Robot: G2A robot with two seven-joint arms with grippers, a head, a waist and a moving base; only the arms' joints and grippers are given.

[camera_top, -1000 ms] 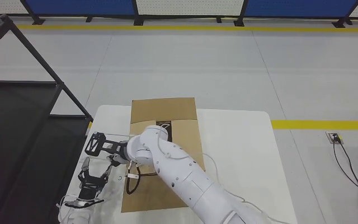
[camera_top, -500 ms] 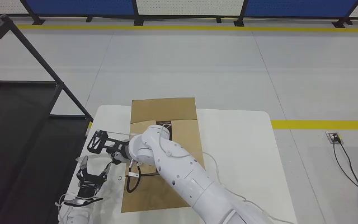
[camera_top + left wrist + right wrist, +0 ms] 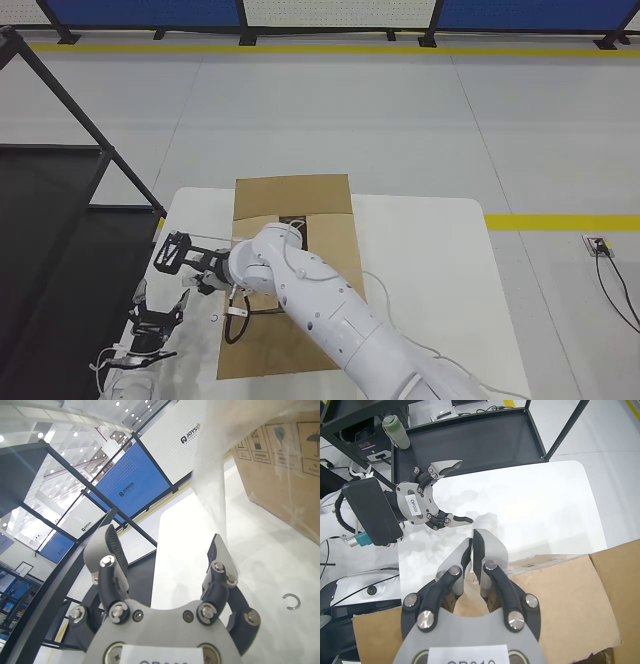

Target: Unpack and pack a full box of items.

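Two tools, lower left of the top view: my right tool [image 3: 472, 537] clenched on a filmy white sheet [image 3: 210, 475], my left tool [image 3: 163, 533] released just below; cardboard box [image 3: 295, 195] at centre, on counter [image 3: 430, 280].

The brown cardboard box [image 3: 296, 196] sits upright mid-tabletop [image 3: 430, 260], its top flaps folded open and handling symbols printed on its side wall [image 3: 282, 465]. Just beside that wall hangs a thin, see-through white packing sheet [image 3: 212, 475]. It is lifted clear of the box and pinched at the top by the right gripper [image 3: 472, 540], with its loose lower part draping down towards the tabletop.
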